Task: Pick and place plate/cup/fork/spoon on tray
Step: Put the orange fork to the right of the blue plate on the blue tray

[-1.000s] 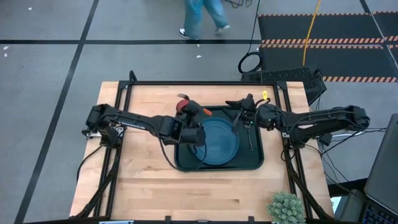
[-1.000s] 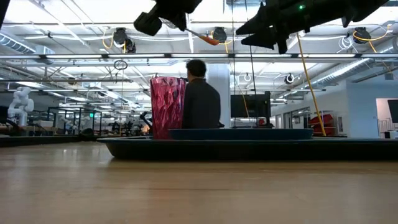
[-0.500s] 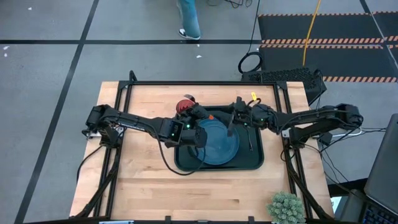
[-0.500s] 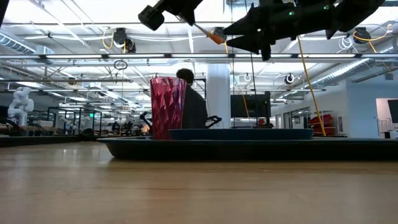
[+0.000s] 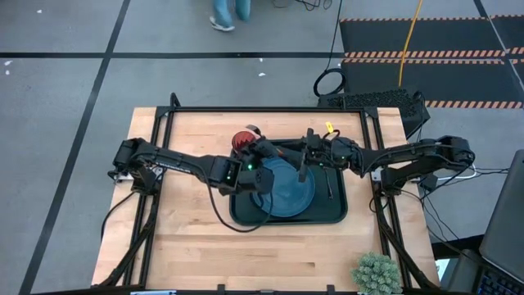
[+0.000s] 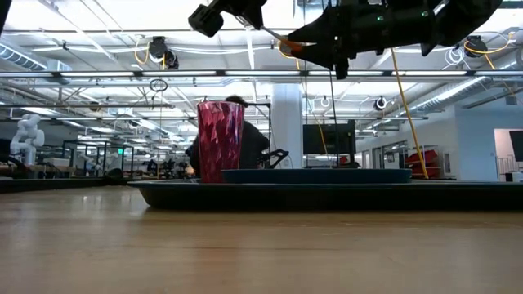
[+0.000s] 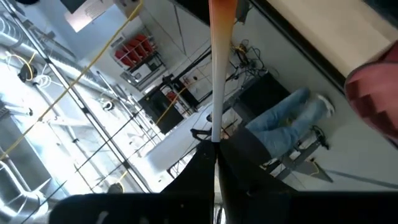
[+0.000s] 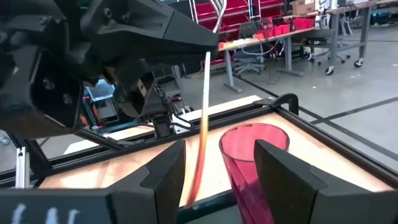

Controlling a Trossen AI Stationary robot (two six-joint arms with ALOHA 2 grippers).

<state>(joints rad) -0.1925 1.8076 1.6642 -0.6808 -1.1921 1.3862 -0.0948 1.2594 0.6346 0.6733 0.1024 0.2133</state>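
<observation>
My left gripper (image 5: 260,150) hovers over the far left part of the dark tray (image 5: 336,215), shut on the fork (image 6: 274,35). The fork's orange handle slopes down toward my right gripper (image 5: 303,157). My right gripper is open, and its fingers (image 8: 166,174) stand on either side of the handle's free end (image 8: 194,190); whether they touch it cannot be told. The blue plate (image 5: 288,187) and the dark spoon (image 5: 330,184) lie in the tray. The red cup (image 5: 243,141) stands upright at the tray's far left corner. My left gripper pinches the fork's silver neck (image 7: 214,138) between its two shut fingers, close to the tines (image 8: 217,9), which stick out past the fingers. The fork is lifted clear above the tray. Its handle slopes down and toward the table's right.
A potted plant (image 5: 377,274) stands at the table's near right corner. Bare wood lies left of and in front of the tray. A person (image 5: 225,12) walks on the floor beyond the far edge.
My right gripper has moved toward the table's left, up to the free end of the fork's handle. My left gripper has shifted a little toward the right with the fork, which stays lifted above the tray.
</observation>
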